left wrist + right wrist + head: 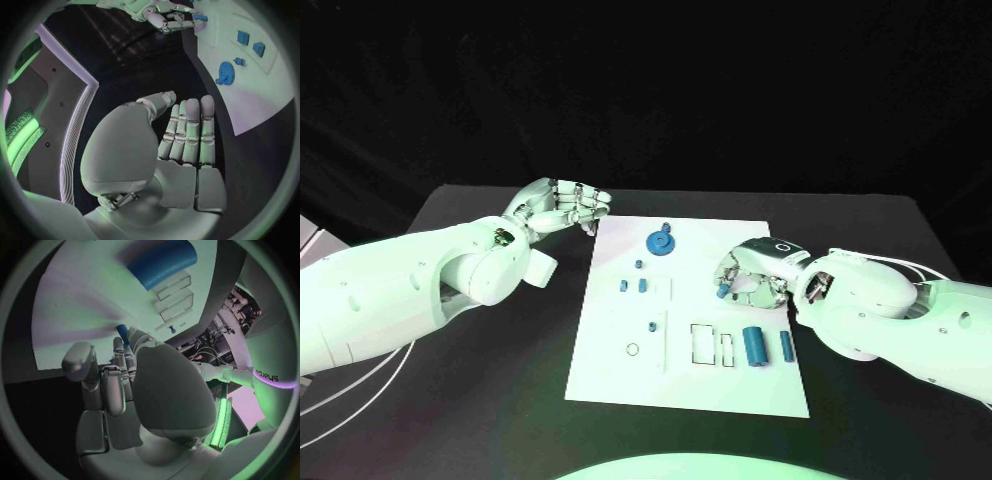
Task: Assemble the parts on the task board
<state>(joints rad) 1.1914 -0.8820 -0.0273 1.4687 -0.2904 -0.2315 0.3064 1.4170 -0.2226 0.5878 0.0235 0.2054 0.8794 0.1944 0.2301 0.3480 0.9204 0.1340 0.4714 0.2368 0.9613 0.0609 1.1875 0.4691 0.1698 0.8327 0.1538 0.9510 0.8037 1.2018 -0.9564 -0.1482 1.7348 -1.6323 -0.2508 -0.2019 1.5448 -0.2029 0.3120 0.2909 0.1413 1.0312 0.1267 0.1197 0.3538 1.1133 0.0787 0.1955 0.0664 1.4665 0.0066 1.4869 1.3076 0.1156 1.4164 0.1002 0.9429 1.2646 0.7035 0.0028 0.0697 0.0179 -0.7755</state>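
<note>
— Black cloth is hanging behind the black table (473, 400), and the white task board (697, 380) is being shown lying in the middle of it. What is being done by the right hand (750, 272)?

— It is being held over the right edge of the board, fingers curled together, and a small blue part (724, 292) is being pinched at the fingertips. In the right wrist view the same blue piece (123, 333) is being seen just past the fingers (119, 352), well above the board.

— And the left hand (564, 208)?

— It is being held off the board, by its far left corner, above the table. In the left wrist view its fingers (190, 132) are being kept straight and side by side, and nothing is being gripped.

— Where are the other parts being seen?

— A blue gear (661, 241) is lying at the far end of the board, 2 small blue blocks (633, 285) nearer the left side, and 2 long blue pieces (767, 346) near the right edge at the near end.
</note>
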